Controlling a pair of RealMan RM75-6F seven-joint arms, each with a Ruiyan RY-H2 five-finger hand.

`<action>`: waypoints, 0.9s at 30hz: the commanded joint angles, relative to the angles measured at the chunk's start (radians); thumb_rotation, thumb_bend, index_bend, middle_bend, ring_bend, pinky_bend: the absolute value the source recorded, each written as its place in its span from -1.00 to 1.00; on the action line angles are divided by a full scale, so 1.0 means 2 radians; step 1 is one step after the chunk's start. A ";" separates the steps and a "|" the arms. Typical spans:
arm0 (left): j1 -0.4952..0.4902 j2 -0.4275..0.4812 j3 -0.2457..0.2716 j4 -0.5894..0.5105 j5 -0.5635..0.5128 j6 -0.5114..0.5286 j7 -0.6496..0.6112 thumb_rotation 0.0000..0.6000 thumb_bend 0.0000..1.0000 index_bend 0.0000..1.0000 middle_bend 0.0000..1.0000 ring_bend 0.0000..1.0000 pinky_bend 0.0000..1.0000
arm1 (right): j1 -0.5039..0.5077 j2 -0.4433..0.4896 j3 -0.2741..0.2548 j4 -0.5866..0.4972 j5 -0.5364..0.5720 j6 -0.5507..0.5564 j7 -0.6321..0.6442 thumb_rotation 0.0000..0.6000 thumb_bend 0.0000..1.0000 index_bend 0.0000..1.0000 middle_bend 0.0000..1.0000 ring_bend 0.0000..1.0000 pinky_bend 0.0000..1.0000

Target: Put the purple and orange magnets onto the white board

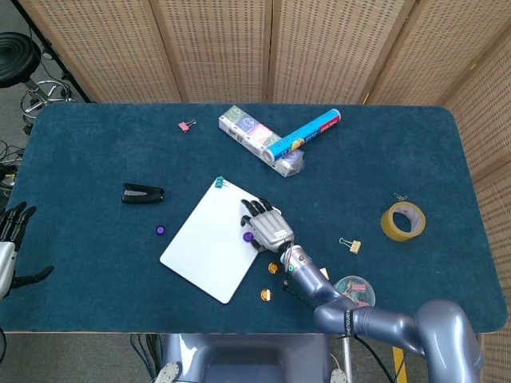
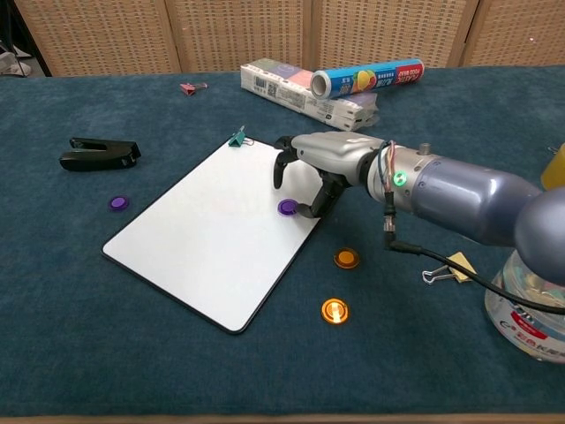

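1. The right hand (image 2: 320,163) arches over the right part of the white board (image 2: 203,234), fingers curved downward and apart; in the head view it sits at (image 1: 267,227).
2. A purple magnet (image 2: 287,207) lies flat on the board just under that hand, close to the board's right edge. The thumb (image 2: 320,200) reaches down just beside it; I cannot tell whether the hand is pinching the magnet or has let go.
3. The left hand (image 1: 9,239) is at the far left edge of the head view, off the table, fingers spread and holding nothing.
4. Two orange magnets lie on the blue tablecloth (image 2: 106,336) off the board's right side: one (image 2: 345,259) near the board's edge, the other (image 2: 335,310) nearer the table front.
5. A second purple magnet (image 2: 118,202) lies on the cloth left of the board, near a black stapler (image 2: 99,152).
6. A green clip (image 2: 237,137) sits at the board's far corner.
7. Further out are a flat box (image 2: 300,90) with a tube (image 2: 366,75) resting across it, a pink clip (image 2: 188,87), a beige clip (image 2: 455,267), a roll of tape (image 1: 402,220) and a clear tub (image 2: 528,305).
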 commanded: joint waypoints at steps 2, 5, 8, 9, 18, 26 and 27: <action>0.000 0.000 0.001 0.000 0.001 0.000 0.001 1.00 -0.97 -1.00 -1.00 -1.00 -1.00 | -0.003 0.013 -0.001 -0.024 0.005 0.013 -0.010 1.00 -0.16 -0.42 -1.00 -1.00 -1.00; 0.001 0.001 0.001 -0.001 0.003 0.002 -0.001 1.00 -0.97 -1.00 -1.00 -1.00 -1.00 | -0.010 0.029 -0.006 -0.054 -0.001 0.029 -0.015 1.00 -0.17 -0.42 -1.00 -1.00 -1.00; 0.002 0.002 0.001 -0.002 0.003 0.003 -0.003 1.00 -0.97 -1.00 -1.00 -1.00 -1.00 | -0.026 0.055 -0.019 -0.099 -0.009 0.049 -0.022 1.00 -0.17 -0.40 -1.00 -1.00 -1.00; 0.002 0.003 0.002 -0.003 0.004 0.003 -0.005 1.00 -0.97 -1.00 -1.00 -1.00 -1.00 | -0.031 0.063 -0.024 -0.111 -0.011 0.053 -0.025 1.00 -0.17 -0.40 -1.00 -1.00 -1.00; 0.003 0.002 0.005 -0.004 0.011 0.006 0.000 1.00 -0.97 -1.00 -1.00 -1.00 -1.00 | -0.068 0.110 -0.074 -0.185 -0.024 0.081 -0.043 1.00 -0.45 -0.41 -1.00 -1.00 -1.00; 0.005 0.001 0.005 -0.004 0.012 0.009 0.001 1.00 -0.97 -1.00 -1.00 -1.00 -1.00 | -0.076 0.101 -0.084 -0.181 -0.024 0.082 -0.040 1.00 -0.46 -0.35 -1.00 -1.00 -1.00; 0.005 0.002 0.005 -0.004 0.012 0.009 0.001 1.00 -0.97 -1.00 -1.00 -1.00 -1.00 | -0.076 0.100 -0.084 -0.179 -0.025 0.081 -0.039 1.00 -0.46 -0.34 -1.00 -1.00 -1.00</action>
